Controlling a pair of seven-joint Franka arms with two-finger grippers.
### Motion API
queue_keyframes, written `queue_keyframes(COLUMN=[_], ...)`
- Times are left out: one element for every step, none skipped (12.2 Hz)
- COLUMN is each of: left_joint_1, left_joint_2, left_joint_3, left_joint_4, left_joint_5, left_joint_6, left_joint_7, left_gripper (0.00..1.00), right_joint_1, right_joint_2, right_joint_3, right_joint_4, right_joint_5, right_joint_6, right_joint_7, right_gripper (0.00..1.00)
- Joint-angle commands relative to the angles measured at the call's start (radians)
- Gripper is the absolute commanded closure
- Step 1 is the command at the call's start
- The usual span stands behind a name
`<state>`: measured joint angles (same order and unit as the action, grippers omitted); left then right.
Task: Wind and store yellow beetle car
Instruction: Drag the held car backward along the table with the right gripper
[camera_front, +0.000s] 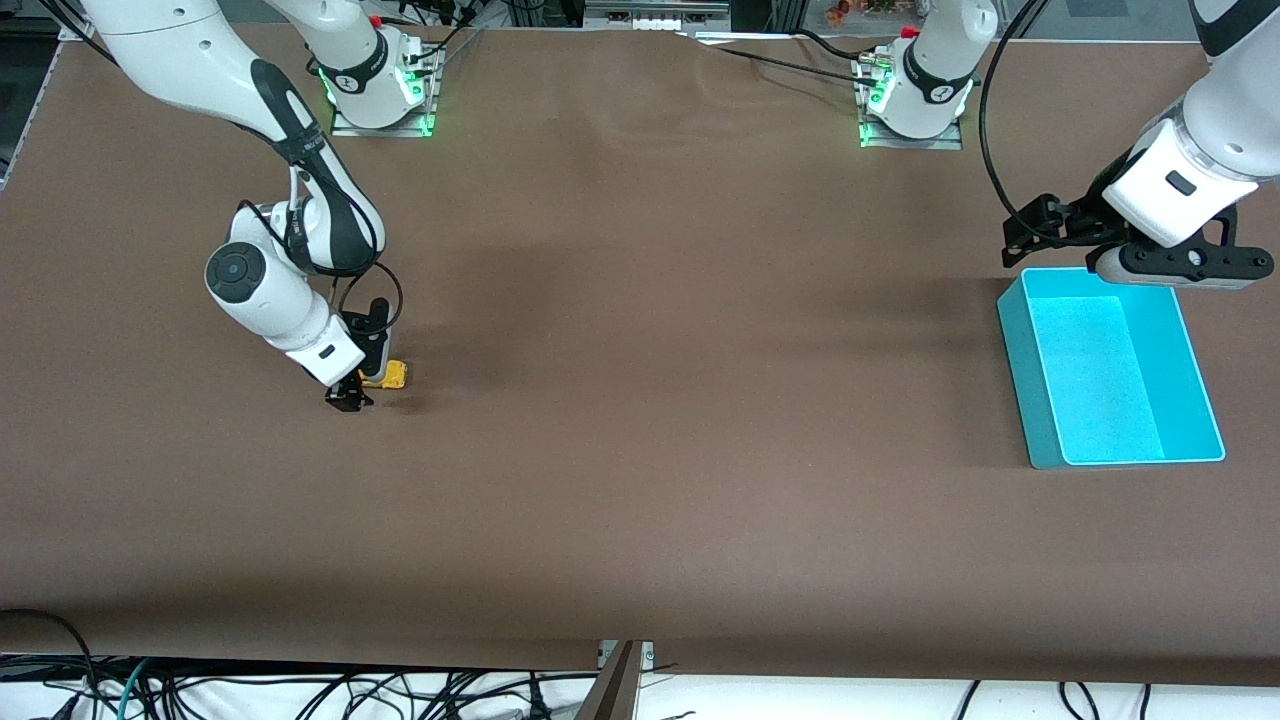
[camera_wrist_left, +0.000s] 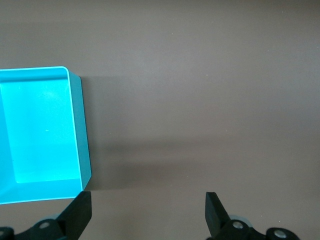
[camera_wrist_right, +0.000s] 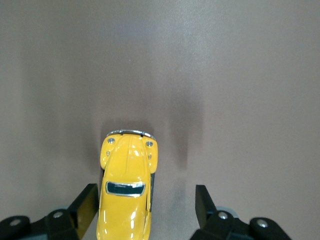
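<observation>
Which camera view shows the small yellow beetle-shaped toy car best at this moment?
The right wrist view: the small yellow beetle-shaped toy car fills it from above between the open right gripper fingers, bumper and dark window clear. The front view shows only a yellow patch, partly hidden by the gripper. The left wrist view lacks it.

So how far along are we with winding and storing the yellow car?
Early. The yellow beetle car sits on the table between the open fingers of the right end effector, not yet gripped, so winding isn't visibly done. The left end effector waits open beside the empty blue bin. Grasping, winding and storing remain.
</observation>
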<state>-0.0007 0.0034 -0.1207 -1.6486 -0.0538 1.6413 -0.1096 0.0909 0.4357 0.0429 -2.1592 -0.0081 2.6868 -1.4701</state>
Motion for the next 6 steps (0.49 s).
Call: queue_keyframes(left_joint_1=[0.004, 0.004, 0.002, 0.002, 0.002, 0.004], left_joint_2=[0.013, 0.013, 0.015, 0.023, 0.023, 0.023], left_joint_3=[0.0, 0.0, 0.0, 0.0, 0.0, 0.001], left_joint_4=[0.027, 0.027, 0.027, 0.03, 0.03, 0.03], left_joint_5=[0.006, 0.005, 0.003, 0.003, 0.003, 0.0], left_joint_6=[-0.005, -0.005, -0.005, -0.003, -0.005, -0.003], left_joint_7=[0.022, 0.022, 0.021, 0.019, 0.021, 0.021], left_gripper=[0.0, 0.0, 0.0, 0.0, 0.0, 0.0], right_joint_1=[-0.008, -0.008, -0.008, -0.008, -0.008, -0.01], right_joint_2=[-0.025, -0.026, -0.026, -0.026, -0.026, -0.025], right_joint_3=[-0.001, -0.001, -0.001, -0.001, -0.003, -0.003], right_joint_4=[-0.022, -0.022, -0.022, -0.022, -0.022, -0.022], right_joint_5=[-0.007, -0.007, -0.006, -0.006, -0.006, -0.006], right_joint_6=[0.005, 0.004, 0.004, 0.004, 0.004, 0.002], right_joint_7=[-0.018, -0.019, -0.026, -0.027, -0.027, -0.027], right_gripper=[0.33, 0.41, 0.48, 0.52, 0.55, 0.63])
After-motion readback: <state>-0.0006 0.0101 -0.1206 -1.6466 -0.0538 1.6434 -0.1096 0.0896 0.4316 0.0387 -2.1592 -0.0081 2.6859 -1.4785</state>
